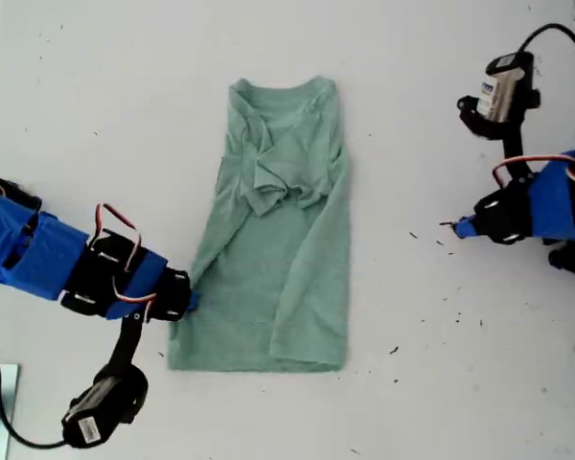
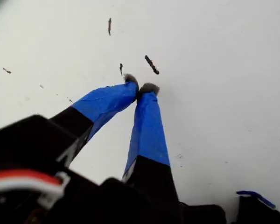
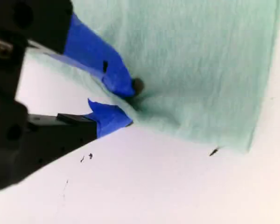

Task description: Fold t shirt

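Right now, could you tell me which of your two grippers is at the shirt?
My second gripper, at the exterior view's left, has its jaws around the t shirt's edge. My first gripper hangs shut over bare table.

T shirt [image 3: 191,60] cut off by second wrist view's edge.

Setting: test bench, lab or workshop type.
Plain white counter [image 1: 125,86], bare servo wiring and taped blue arms on me.
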Robot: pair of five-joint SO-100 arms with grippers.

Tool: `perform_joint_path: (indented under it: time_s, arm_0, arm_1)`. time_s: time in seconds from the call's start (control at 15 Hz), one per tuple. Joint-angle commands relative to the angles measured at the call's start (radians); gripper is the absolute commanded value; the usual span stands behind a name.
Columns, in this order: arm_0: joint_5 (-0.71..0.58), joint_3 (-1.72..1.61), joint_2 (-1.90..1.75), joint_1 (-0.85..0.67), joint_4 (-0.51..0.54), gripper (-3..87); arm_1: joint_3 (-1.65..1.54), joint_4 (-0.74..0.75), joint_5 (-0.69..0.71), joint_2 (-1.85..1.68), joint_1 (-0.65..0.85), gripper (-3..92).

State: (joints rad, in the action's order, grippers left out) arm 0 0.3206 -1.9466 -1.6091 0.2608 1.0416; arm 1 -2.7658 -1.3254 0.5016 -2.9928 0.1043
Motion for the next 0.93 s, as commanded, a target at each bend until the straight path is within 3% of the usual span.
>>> perform_joint_path:
  time_s: [0.0,0.2,0.47,0.87]
  arm_0:
    - [0.069,-0.061,-0.219,0.043,-0.014,-0.1]
    - [0.055,-0.175,-0.298,0.026,-0.095,-0.1]
    - [0.005,-0.054,-0.328,-0.025,-0.028,-0.1]
    - [-0.232,0.535,0.187,-0.149,0.017,-0.1]
  arm_1:
    - [0.008,0.009,-0.015,-0.026,-0.012,2.9]
    - [0.006,0.015,-0.011,-0.028,-0.008,2.9]
    - [0.003,0.002,-0.021,-0.063,-0.011,2.9]
    - [-0.003,-0.017,-0.052,-0.107,-0.035,2.8]
